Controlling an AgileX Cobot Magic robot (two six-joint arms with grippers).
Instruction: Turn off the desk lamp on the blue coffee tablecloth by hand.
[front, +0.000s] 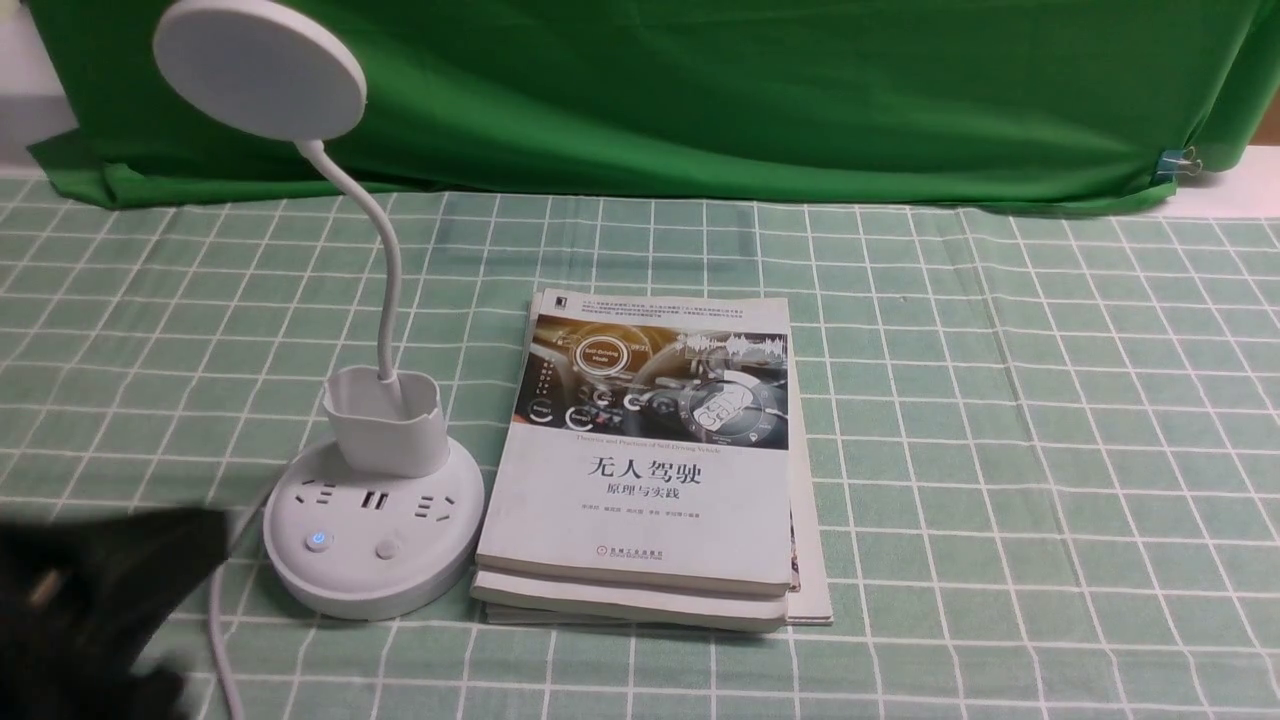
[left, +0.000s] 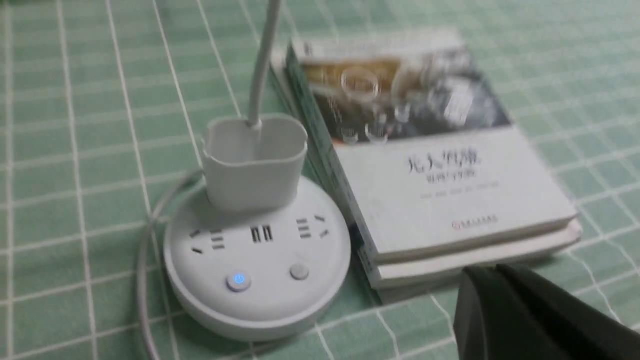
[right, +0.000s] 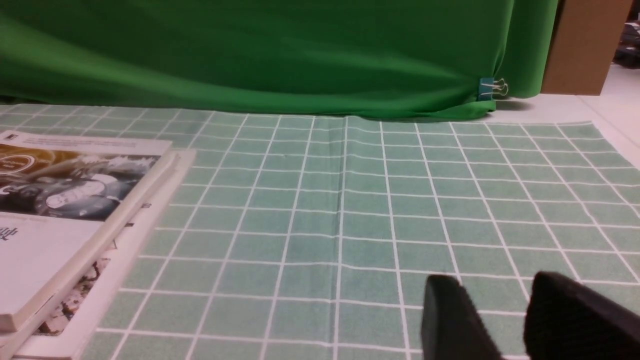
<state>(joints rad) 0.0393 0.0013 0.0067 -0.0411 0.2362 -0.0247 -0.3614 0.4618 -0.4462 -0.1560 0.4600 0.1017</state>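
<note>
The white desk lamp stands at the left on the blue coffee tablecloth (front: 1000, 420). Its disc head (front: 260, 68) is raised on a bendy neck above the cup holder (front: 385, 420) and round base (front: 372, 560). The base carries a blue-lit button (front: 318, 541) and a plain grey button (front: 386, 549). Both buttons show in the left wrist view, the blue-lit one (left: 238, 280) and the grey one (left: 299, 271). My left gripper (front: 195, 545), the hand, is shut and empty just left of the base, apart from it; its tips (left: 482, 274) are blurred. My right gripper (right: 492, 287) is open and empty over bare cloth.
A stack of books (front: 650, 470) lies right beside the lamp base. The lamp's white cable (front: 222, 640) runs along the cloth from the base toward the front edge. The dark green backdrop cloth (front: 700, 90) hangs behind, held by a binder clip (front: 1180, 162).
</note>
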